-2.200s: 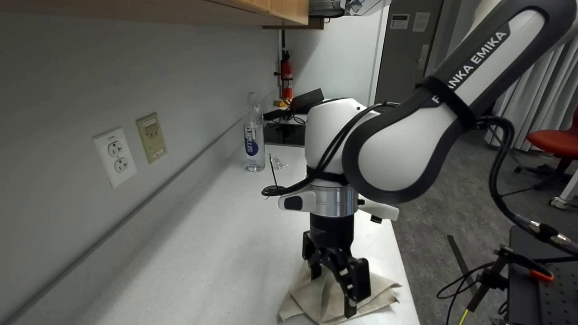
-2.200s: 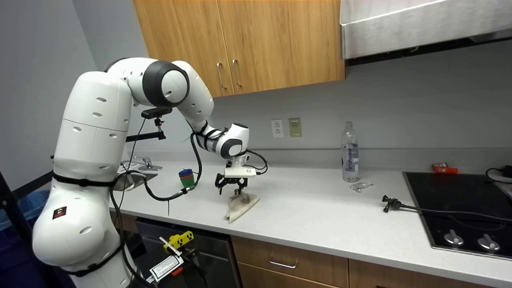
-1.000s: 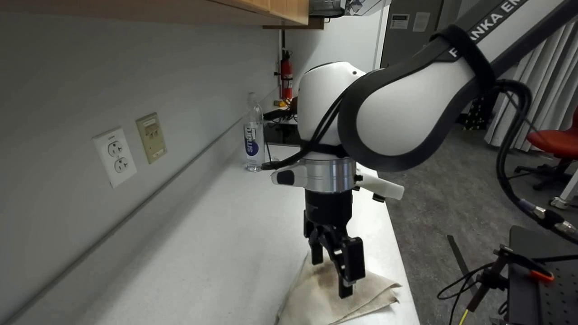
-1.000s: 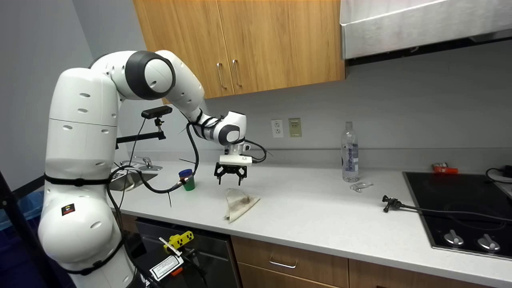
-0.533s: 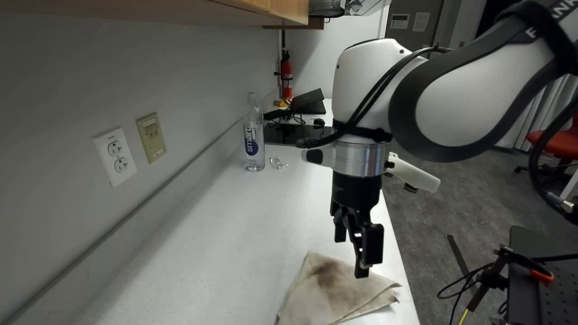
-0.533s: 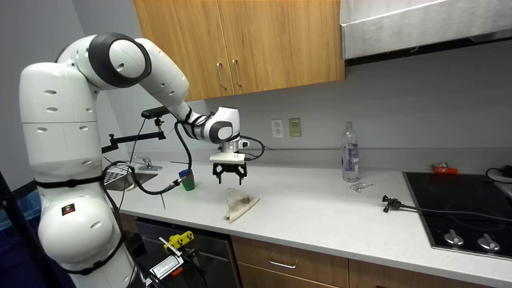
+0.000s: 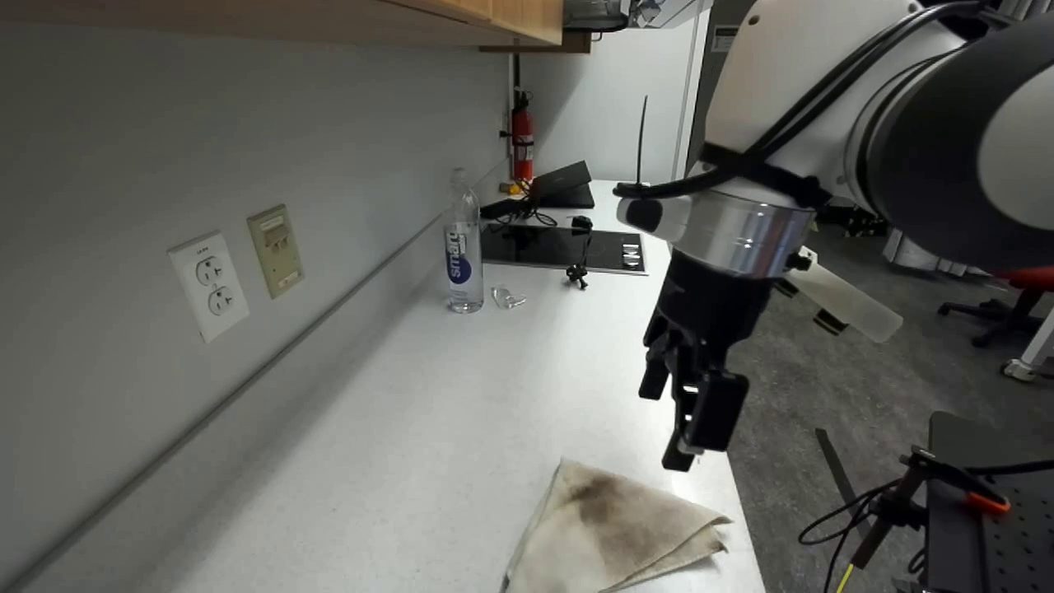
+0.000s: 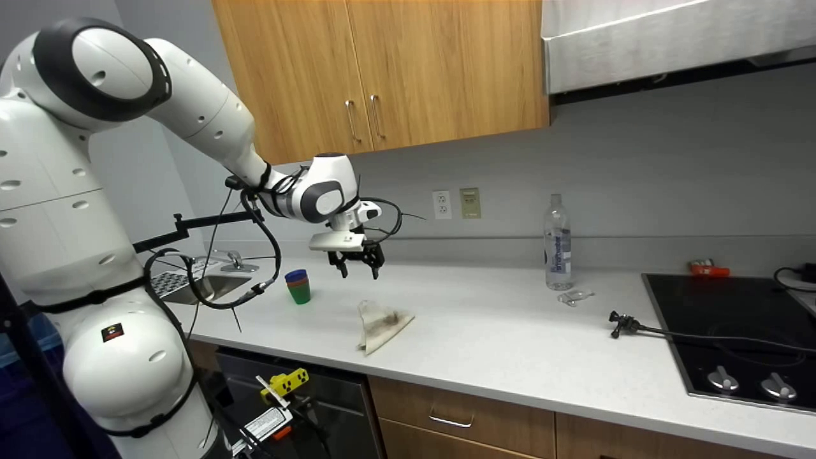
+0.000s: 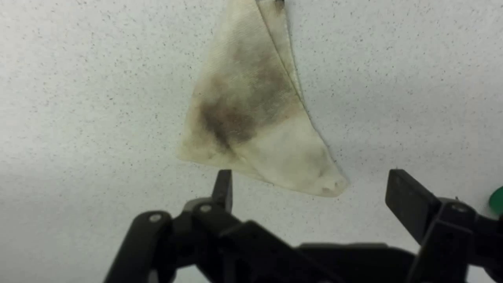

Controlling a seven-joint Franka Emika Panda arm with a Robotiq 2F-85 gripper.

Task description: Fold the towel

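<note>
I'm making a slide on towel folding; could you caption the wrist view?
Open, empty jaws, apart from the stained, folded towel on a speckled countertop.

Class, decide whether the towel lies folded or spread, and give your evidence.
Folded: the wrist view shows one layer of the towel lying over another, whose edge peeks out.

In an exterior view, towel [image 8: 384,325] on bench [image 8: 484,344], gripper [image 8: 359,275] above bench, apart from both, cups [image 8: 298,290] left of towel, bottle [image 8: 558,250] right, cooktop [image 8: 707,306] farther right.
</note>
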